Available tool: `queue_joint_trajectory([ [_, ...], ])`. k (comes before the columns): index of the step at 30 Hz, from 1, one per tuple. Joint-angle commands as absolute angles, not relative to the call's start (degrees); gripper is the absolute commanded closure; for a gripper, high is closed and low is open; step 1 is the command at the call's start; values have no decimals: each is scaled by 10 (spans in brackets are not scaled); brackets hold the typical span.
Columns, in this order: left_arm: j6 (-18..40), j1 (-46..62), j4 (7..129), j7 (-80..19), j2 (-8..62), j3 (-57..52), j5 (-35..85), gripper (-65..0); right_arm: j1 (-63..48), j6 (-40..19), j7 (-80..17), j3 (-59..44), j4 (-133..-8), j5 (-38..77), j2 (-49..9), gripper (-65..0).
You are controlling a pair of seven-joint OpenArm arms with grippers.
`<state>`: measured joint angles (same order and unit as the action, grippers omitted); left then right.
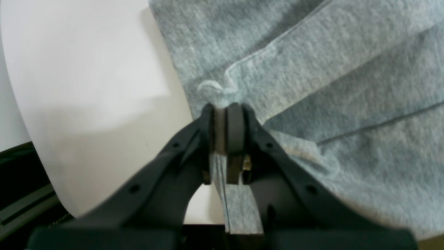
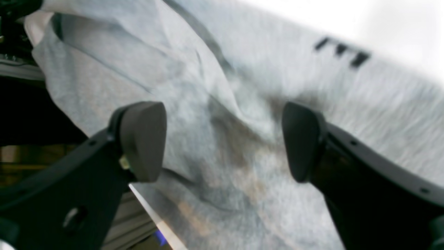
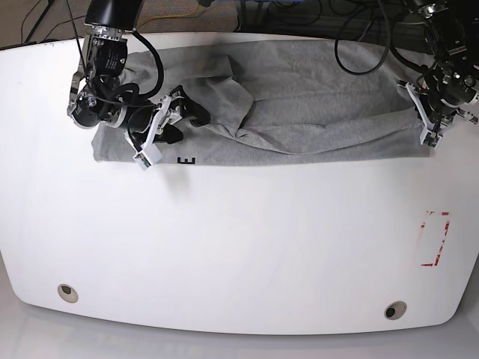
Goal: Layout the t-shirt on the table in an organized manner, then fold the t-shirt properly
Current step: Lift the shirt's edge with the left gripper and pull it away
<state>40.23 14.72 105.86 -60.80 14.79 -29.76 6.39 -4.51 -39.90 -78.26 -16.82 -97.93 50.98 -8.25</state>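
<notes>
The left hand [image 1: 227, 128] is clamped on the grey t-shirt's [image 3: 314, 97] edge; the right hand [image 2: 223, 140], spread apart, hovers over rumpled cloth on the white bench [image 3: 239, 247] beside black lettering [image 3: 188, 160].

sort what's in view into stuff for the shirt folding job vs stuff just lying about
For the job:
- t-shirt
- table
- left hand, shut on the shirt's edge
- right hand, open over the shirt

Just there:
- red tape mark
- grommet holes
- cables
</notes>
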Motion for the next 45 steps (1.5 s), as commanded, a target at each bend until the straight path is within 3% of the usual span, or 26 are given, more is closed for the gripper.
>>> queue_joint_trajectory([
  [1, 400, 146, 1071, -604, 165, -317, 58, -35, -36, -400, -773, -170, -975, 522, -87, -495],
  [10, 400, 126, 1071, -685, 167, -369, 58, -35, -40, -400, -773, -171, -970, 521, -89, -495],
  [19, 400, 127, 1067, -688, 167, -372, 53, -43, -40, -400, -773, -171, -970, 522, -88, -495],
  [34, 400, 133, 1067, -689, 164, -371, 53, -262, -40, -400, -773, -171, -971, 523, -87, -495],
  [40, 400, 135, 1069, -691, 164, -373, 58, -318, -40, -400, -773, -170, -971, 523, -87, -495],
  [45, 400, 135, 1072, -697, 164, -376, 59, -326, -40, -400, -773, -169, -971, 523, -86, -495],
])
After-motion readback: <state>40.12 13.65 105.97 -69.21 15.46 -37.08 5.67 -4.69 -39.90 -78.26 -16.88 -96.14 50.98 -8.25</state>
